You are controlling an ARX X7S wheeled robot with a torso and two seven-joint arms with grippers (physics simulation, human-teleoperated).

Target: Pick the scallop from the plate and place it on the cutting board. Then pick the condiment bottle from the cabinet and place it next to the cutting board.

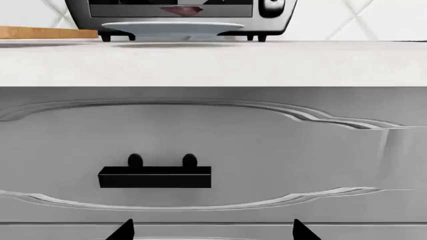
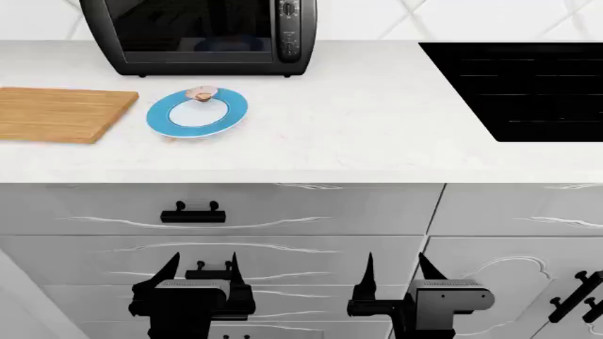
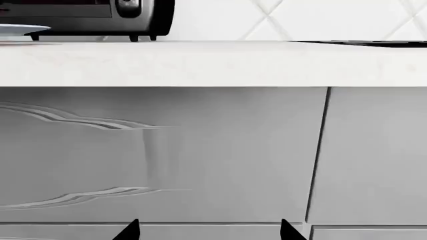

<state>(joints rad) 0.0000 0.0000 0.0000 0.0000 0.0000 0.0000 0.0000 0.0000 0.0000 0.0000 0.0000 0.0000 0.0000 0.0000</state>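
A: Where is the scallop (image 2: 200,94) now?

B: It lies on the plate (image 2: 226,117), at the far edge of the blue rim, close to the toaster oven (image 2: 198,35). The plate stands on the white counter (image 2: 358,120), just beside the cutting board (image 2: 61,113), which is at its left side and carries nothing.

A: And the condiment bottle?

B: I cannot see it in any view.

A: What do the grippers do?

B: Both hang low, in front of the grey drawers (image 2: 282,212), below the counter edge. The left gripper (image 2: 200,272) has its fingers spread apart and holds nothing. The right gripper (image 2: 396,272) is also spread and holds nothing. A black cooktop (image 2: 527,85) is on the right.
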